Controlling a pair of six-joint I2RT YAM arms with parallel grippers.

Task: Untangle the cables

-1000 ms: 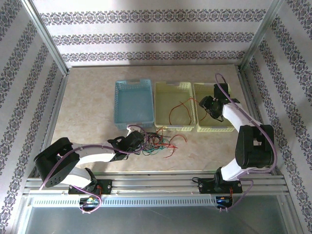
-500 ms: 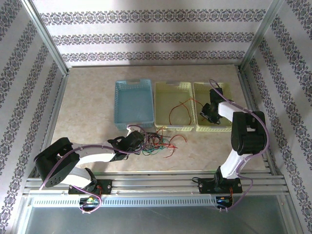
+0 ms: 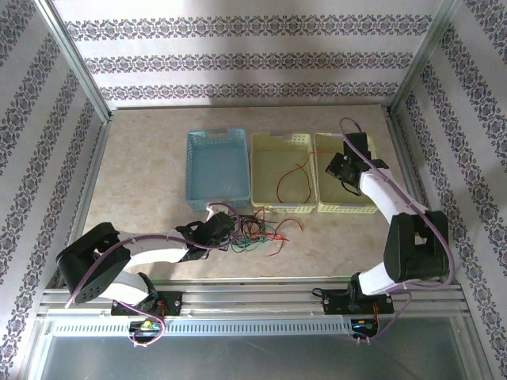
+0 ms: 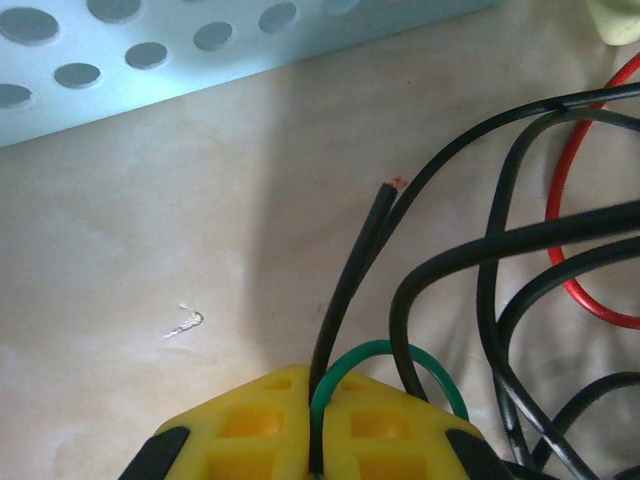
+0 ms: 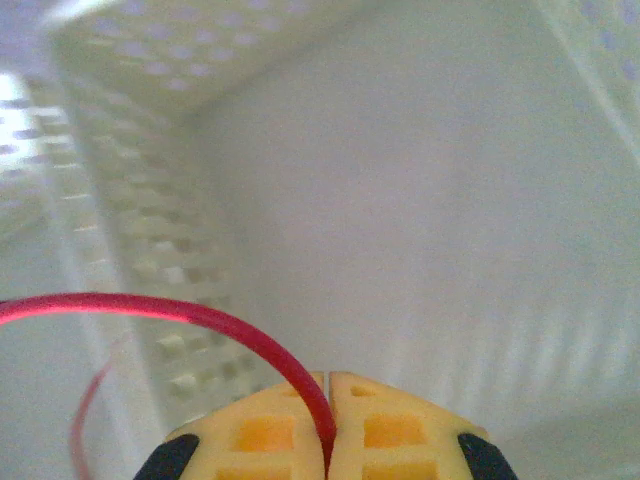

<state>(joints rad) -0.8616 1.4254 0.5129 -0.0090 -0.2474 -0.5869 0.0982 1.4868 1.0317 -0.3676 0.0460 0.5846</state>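
The cables (image 3: 257, 231) lie as a tangle of red, green and black strands on the table in front of the baskets. My left gripper (image 3: 225, 230) is at the tangle's left edge, low on the table. In the left wrist view its yellow fingertips (image 4: 250, 430) are shut on a black cable (image 4: 350, 280) and a green cable (image 4: 390, 352), with a red loop (image 4: 562, 250) to the right. My right gripper (image 3: 341, 169) hangs over the right yellow basket (image 3: 360, 207). It (image 5: 328, 440) is shut on a red cable (image 5: 200, 314), which runs left into the middle yellow basket (image 3: 305, 141).
A blue basket (image 3: 198, 138) stands left of the two yellow ones, its perforated wall (image 4: 150, 60) close behind my left gripper. Metal frame rails border the table on both sides. Bare tabletop stretches left of the blue basket.
The right gripper has shut on the red cable inside the right yellow basket, and its arm's elbow has swung out to the right. The left arm and the tangle have not moved.
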